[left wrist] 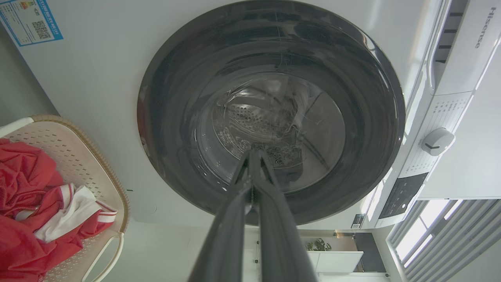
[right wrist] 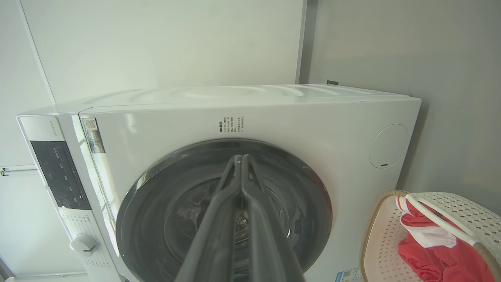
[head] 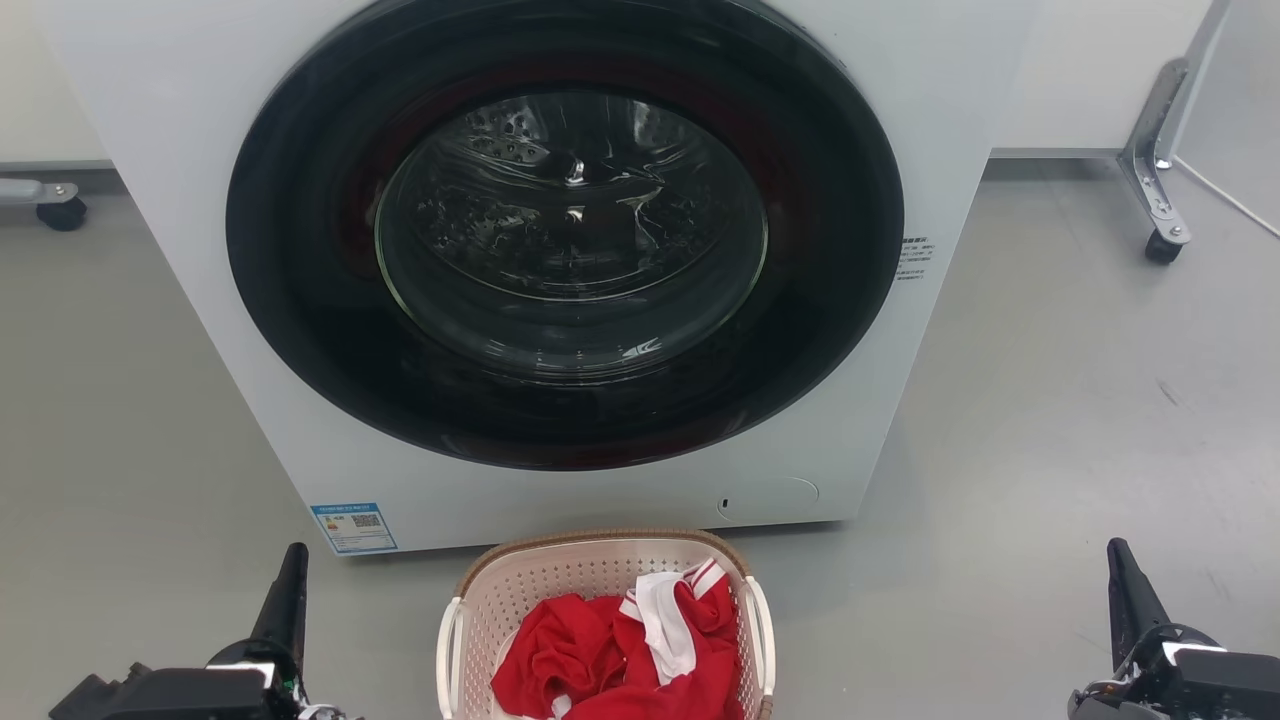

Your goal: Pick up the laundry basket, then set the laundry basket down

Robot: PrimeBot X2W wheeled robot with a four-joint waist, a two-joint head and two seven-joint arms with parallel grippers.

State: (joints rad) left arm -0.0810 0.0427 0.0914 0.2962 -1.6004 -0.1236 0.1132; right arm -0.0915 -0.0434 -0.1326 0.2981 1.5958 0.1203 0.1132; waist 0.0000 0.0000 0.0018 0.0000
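The laundry basket (head: 560, 575) stands on the grey floor just in front of the washing machine, at the bottom middle of the head view. It is cream perforated plastic with a brown woven rim and white loop handles, and holds red and white cloth (head: 620, 650). My left gripper (head: 290, 570) is shut, off to the basket's left, apart from it. My right gripper (head: 1122, 565) is shut, far to the basket's right. The basket (left wrist: 92, 164) appears at the left edge of the left wrist view, and the basket (right wrist: 385, 235) sits at the lower right of the right wrist view.
A white front-loading washing machine (head: 900, 330) with a closed dark round door (head: 565, 230) rises right behind the basket. Castor wheels of a frame stand at the far left (head: 62, 212) and far right (head: 1162, 245). Grey floor (head: 1050, 430) spreads on both sides.
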